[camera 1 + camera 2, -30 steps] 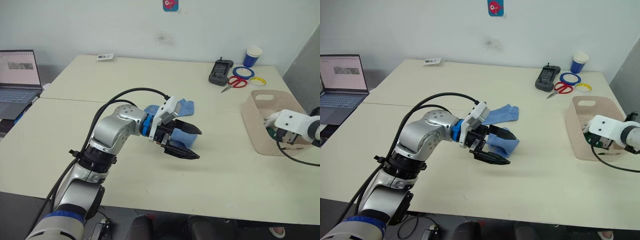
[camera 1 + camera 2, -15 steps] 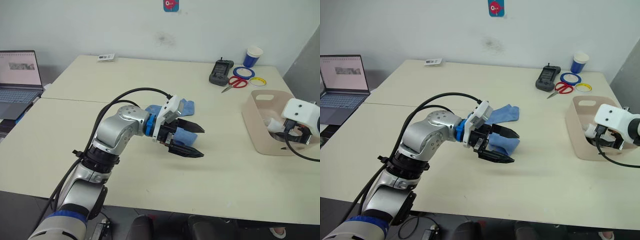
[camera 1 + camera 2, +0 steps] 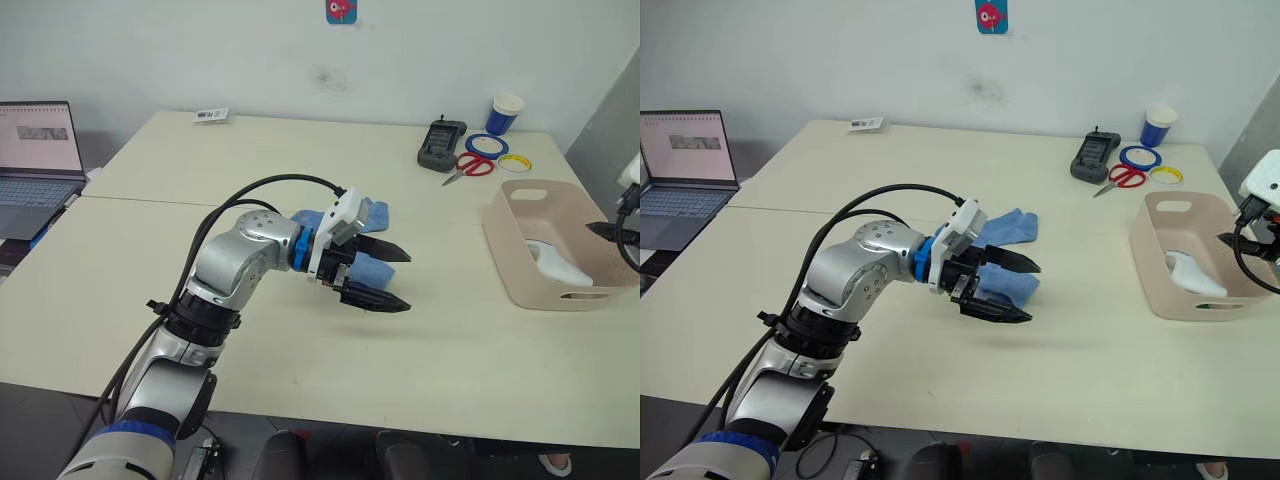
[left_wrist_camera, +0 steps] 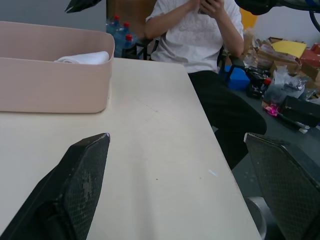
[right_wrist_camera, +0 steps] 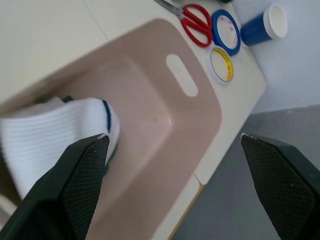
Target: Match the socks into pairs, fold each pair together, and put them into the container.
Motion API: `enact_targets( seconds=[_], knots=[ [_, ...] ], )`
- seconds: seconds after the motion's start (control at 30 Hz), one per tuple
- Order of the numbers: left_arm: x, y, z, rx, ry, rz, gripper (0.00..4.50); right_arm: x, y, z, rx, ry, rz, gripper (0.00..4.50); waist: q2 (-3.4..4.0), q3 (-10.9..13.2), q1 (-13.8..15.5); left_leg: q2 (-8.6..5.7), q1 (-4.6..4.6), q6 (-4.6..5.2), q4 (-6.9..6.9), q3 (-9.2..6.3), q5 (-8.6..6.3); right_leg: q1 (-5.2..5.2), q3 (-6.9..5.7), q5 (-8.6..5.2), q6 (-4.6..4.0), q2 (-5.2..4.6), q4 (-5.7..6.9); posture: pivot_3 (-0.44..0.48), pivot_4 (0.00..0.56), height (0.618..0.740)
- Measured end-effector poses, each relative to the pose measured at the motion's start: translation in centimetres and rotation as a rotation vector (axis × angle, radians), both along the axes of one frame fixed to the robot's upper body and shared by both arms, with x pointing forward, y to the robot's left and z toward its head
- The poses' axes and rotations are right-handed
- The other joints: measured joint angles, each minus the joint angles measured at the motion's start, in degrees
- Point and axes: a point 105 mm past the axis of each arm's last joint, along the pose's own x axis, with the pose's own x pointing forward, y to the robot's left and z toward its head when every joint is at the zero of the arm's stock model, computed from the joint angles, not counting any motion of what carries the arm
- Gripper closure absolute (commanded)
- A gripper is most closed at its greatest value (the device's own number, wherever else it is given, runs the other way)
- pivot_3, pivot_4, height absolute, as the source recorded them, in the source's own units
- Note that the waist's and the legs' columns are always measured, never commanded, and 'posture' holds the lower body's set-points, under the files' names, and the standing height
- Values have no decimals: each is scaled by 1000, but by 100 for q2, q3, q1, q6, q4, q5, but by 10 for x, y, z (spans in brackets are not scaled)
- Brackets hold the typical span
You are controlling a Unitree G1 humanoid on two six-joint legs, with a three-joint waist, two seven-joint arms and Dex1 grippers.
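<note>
From the head views, the left gripper (image 3: pixel 385 276) hangs over the table (image 3: pixel 150 260) with fingers spread and empty; two blue socks lie just behind it. Wide bare tabletop separates it from the pink tub (image 3: pixel 520 262) far to its right. The right gripper (image 3: pixel 1245 243) hovers at the tub's outer edge.

Left wrist view: a person (image 4: pixel 200 30) sits beyond the table's edge.

Right wrist view: fingers parted, empty, above a white sock (image 5: pixel 47 135) in the tub. Scissors (image 5: pixel 195 22), tape rings (image 5: pixel 224 62) and a blue cup (image 5: pixel 265 22) lie past its rim. No readable writing.
</note>
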Motion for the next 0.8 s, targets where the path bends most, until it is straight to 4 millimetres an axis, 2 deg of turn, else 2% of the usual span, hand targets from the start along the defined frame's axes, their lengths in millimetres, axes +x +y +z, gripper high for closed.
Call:
enact_targets(
  seconds=[0.07,0.13,0.4,0.5,0.6,0.7,0.73,0.8],
  knots=[
    [0,0,0,-2,-2,4,0,5,3,-22,15,54,9,10,4,-1,-1,-1,1,-14,0,1,8,-2,2,0,0,1,5,0,150,725],
    [1,-1,1,-5,-8,4,0,7,8,-35,10,93,25,10,22,5,2,-2,0,-18,-1,2,11,-2,1,1,-1,2,5,0,150,725],
    [2,-1,1,-10,-18,24,0,4,12,-44,-22,126,45,10,28,3,6,-1,0,-19,0,4,11,-1,2,6,-10,2,5,0,150,725],
    [5,-2,4,-36,-27,45,0,8,8,-26,-34,24,19,10,30,4,5,0,0,-19,0,2,12,-1,1,6,-10,1,8,0,150,725],
    [15,6,20,-117,-67,132,0,6,9,22,-2,-210,4,10,31,4,4,-1,0,-20,-3,1,12,-1,0,6,-10,1,6,0,150,725],
    [28,27,28,-145,-113,243,0,-7,32,57,102,-417,72,10,27,2,-7,1,5,-21,-5,-5,12,3,-6,6,-11,11,5,0,150,725],
    [34,41,24,-137,-122,299,0,-14,45,61,153,-471,108,10,29,1,-12,3,10,-22,-7,-8,12,6,-9,6,-11,14,8,0,150,725],
    [40,59,14,-108,-125,373,0,-21,61,56,237,-492,137,10,29,1,-6,6,14,-24,-8,-8,14,9,-14,6,-11,15,11,0,150,725]
  ],
)
